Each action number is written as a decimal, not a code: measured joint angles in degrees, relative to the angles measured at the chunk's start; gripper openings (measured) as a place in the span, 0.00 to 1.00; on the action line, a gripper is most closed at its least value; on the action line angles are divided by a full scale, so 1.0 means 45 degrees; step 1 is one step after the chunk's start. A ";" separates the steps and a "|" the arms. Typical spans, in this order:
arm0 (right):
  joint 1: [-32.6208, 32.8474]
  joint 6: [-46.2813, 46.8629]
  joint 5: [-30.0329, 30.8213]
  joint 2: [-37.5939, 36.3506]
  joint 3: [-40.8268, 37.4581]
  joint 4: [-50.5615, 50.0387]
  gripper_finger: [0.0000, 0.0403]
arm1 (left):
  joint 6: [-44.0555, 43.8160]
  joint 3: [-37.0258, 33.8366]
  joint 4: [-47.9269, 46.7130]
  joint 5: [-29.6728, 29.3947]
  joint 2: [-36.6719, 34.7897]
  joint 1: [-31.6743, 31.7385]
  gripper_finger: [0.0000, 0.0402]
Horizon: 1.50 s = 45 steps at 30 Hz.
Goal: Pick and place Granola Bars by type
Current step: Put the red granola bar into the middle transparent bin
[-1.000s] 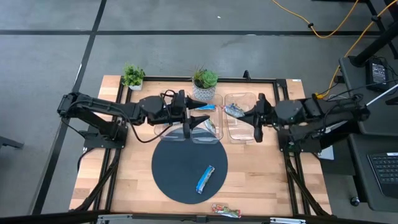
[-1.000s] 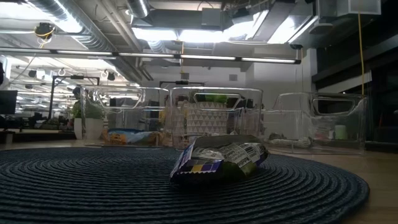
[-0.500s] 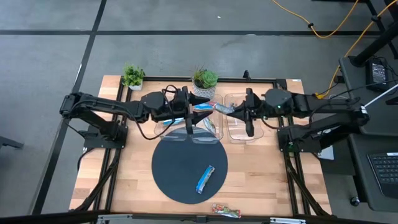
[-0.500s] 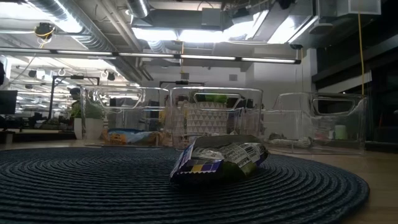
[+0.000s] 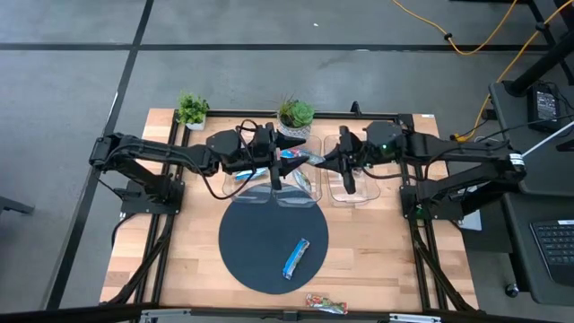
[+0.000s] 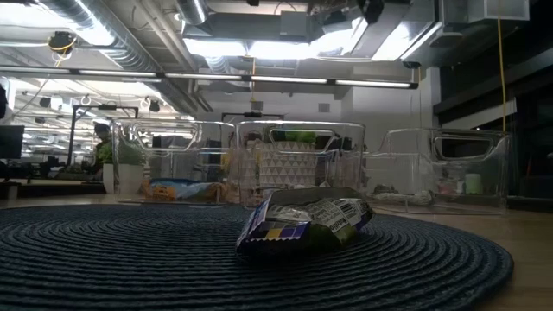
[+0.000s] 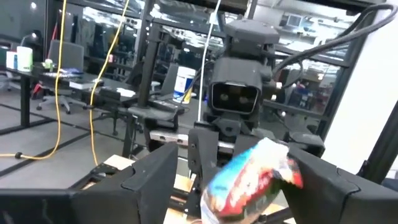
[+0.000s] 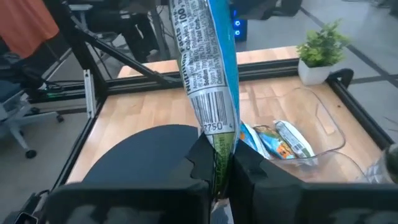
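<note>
While both arms meet above the clear bins point(image 5: 345, 179) at the counter's point(image 5: 193, 251) twelve o'clock edge, the right pincer point(image 8: 219, 163) is clenched on a blue granola bar point(image 8: 210, 87) – the left pincer point(image 5: 289, 161) hangs released. Another bar point(image 5: 296, 258) lies on the round mat point(image 5: 251, 247) at five o'clock.

The right gripper point(image 5: 320, 161) with its pinched granola bar point(image 5: 313, 158) now sits further left in the high view, off the right-hand bin point(image 5: 352, 193) and close to the left gripper point(image 5: 289, 161), which edges slightly upward.
</note>
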 joint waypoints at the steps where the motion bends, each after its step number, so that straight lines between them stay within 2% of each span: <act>1: -0.0042 -0.0015 -0.0034 0.0028 0.0000 0.0117 0.06 | -0.0060 0.0000 -0.0077 0.0013 0.0000 -0.0004 0.62; 11: -0.0417 -0.0019 -0.0344 0.0019 0.0000 0.0488 0.10 | -0.0188 0.0000 -0.0502 0.0059 0.0005 0.0073 0.47; 14: -0.0412 -0.0059 -0.0362 0.0019 0.0000 0.0585 0.06 | -0.0189 0.0000 -0.0500 0.0277 0.0005 0.0148 0.39; 19: -0.0412 -0.0060 -0.0371 0.0019 0.0000 0.0665 0.06 | -0.0188 0.0000 -0.0492 0.0849 0.0005 0.0344 0.23; 26: -0.0412 0.0001 -0.0371 0.0014 0.0000 0.0676 0.19 | -0.0185 0.0000 -0.0500 0.1025 0.0005 0.0464 0.03; 33: -0.0412 -0.0032 -0.0779 0.0014 0.0000 0.0671 0.25 | -0.0162 0.0000 -0.0500 0.1030 0.0005 0.0481 0.04; 39: -0.0407 -0.0066 -0.1875 -0.0079 0.0000 0.0528 0.34 | 0.0019 0.0000 -0.0528 0.1040 -0.0005 0.0476 0.02; 42: -0.0412 -0.0234 -0.1810 -0.0224 0.0000 0.0136 0.40 | 0.0029 0.0000 -0.0525 0.1039 -0.0005 0.0476 0.03; 45: -0.0402 -0.0575 -0.1068 -0.0494 0.0000 -0.0531 0.45 | 0.0032 0.0000 -0.0506 0.1035 -0.0010 0.0478 0.03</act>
